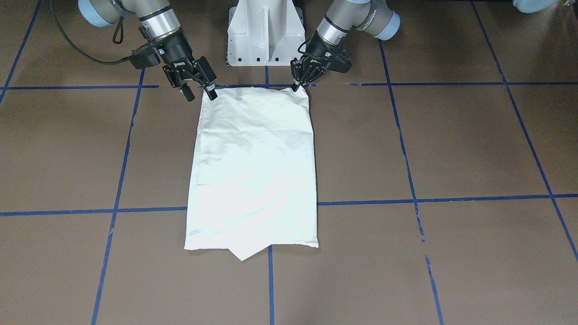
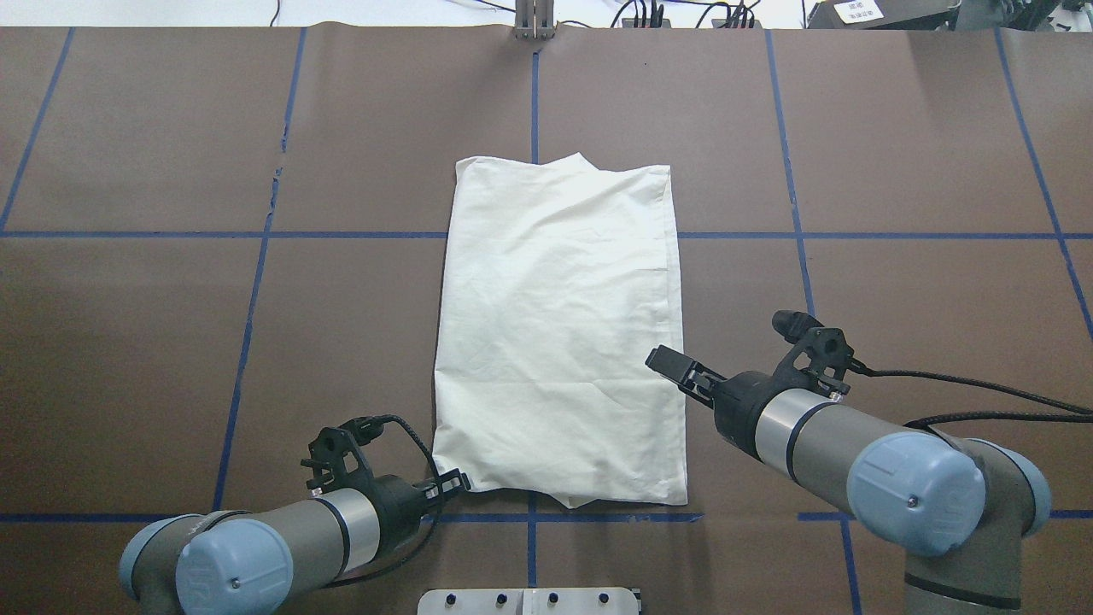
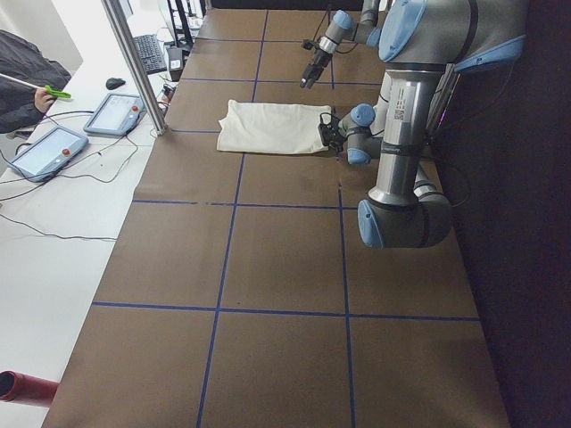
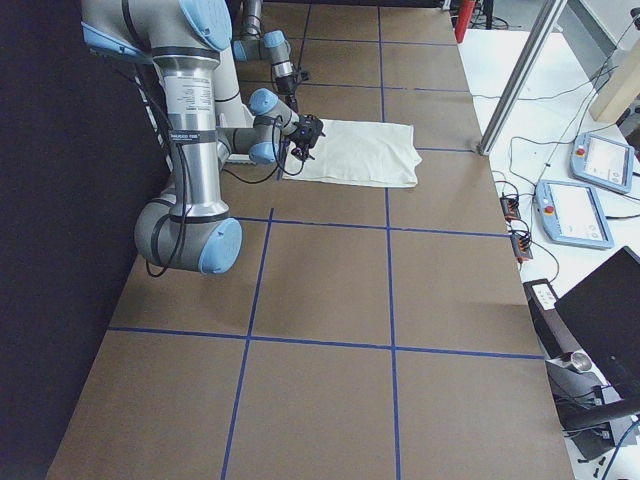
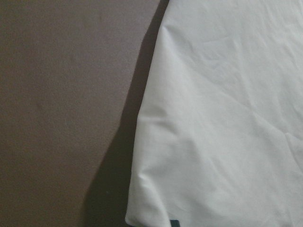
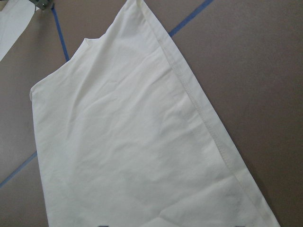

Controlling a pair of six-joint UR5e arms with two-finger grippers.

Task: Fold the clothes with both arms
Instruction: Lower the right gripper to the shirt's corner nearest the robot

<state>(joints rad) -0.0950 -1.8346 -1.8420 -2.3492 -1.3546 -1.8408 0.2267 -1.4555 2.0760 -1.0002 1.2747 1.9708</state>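
Where one shirt (image 1: 255, 167) lies, two tools (image 1: 199, 93) (image 1: 301, 83) stand close.

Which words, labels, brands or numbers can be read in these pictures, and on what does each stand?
Nothing can be read for certain.
shirt: plain side up, no print shows.
white label at the overhead view's top edge: too small.
sticker on the left arm: blurred.
lettering on that arm's wrist: blurred.

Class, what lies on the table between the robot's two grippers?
The shirt: its robot-side edge spans the stretch from the left gripper to the right gripper. The front-facing view shows this best.
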